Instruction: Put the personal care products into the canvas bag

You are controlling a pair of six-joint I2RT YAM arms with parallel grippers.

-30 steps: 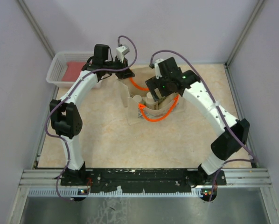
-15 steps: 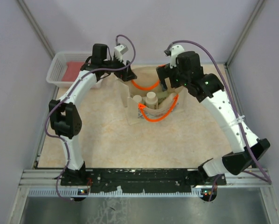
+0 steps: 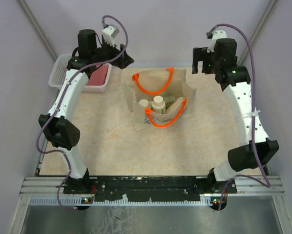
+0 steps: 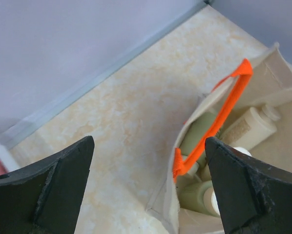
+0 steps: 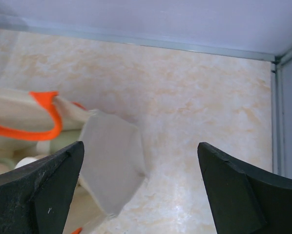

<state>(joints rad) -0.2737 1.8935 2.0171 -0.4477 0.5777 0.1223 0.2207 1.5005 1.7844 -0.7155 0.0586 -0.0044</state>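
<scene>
The canvas bag (image 3: 181,87) stands open mid-table with its orange handles (image 3: 156,90) up. Inside it are the personal care products: two cream caps (image 3: 158,102) show from above. In the left wrist view a pale green bottle (image 4: 198,132) and a cream one (image 4: 248,127) lie under the handle (image 4: 219,122). My left gripper (image 3: 117,57) hovers open behind and left of the bag, holding nothing. My right gripper (image 3: 198,61) hangs open behind and right of the bag, also holding nothing. The bag's corner (image 5: 109,163) sits between the right fingers (image 5: 41,190), below them.
A white mesh basket (image 3: 59,73) with a flat red item (image 3: 98,76) sits at the back left, under the left arm. Grey walls with metal frame rails close off the back and both sides.
The left gripper has opened and pulled up and back from the bag's rear rim. The right arm has lifted out of the bag and swung to the back right. The bag has kept about the same shape.
</scene>
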